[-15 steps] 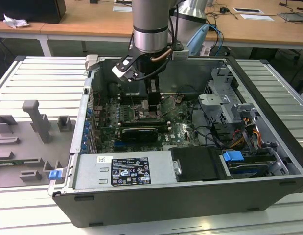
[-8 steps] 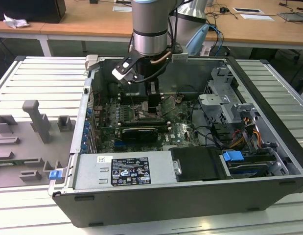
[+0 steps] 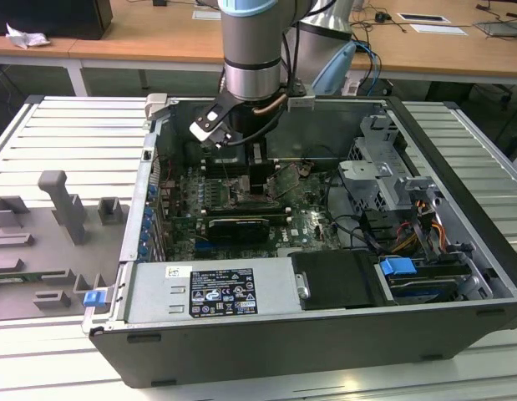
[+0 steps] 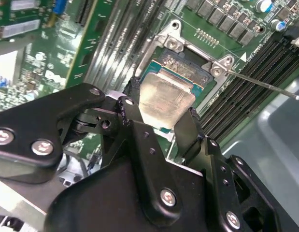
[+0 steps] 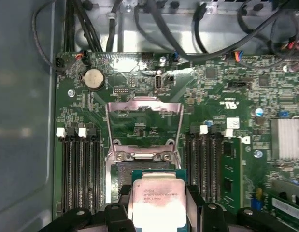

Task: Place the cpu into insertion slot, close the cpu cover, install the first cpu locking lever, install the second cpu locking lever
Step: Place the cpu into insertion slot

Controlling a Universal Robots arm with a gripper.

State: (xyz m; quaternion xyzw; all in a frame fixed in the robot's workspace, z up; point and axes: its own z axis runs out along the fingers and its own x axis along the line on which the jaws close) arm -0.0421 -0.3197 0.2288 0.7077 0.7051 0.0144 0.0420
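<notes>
Inside the dark open computer case (image 3: 283, 351), my black gripper (image 4: 159, 113) pinches the pale beige-silver square cpu (image 4: 166, 94) between its fingers, the metal-framed socket (image 4: 185, 67) just past the fingertips; a tilted release, I reckon, could bend contacts.

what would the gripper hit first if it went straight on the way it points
Probably the open socket straight below, with the cpu that the gripper holds touching first; the gap is unclear.
</notes>
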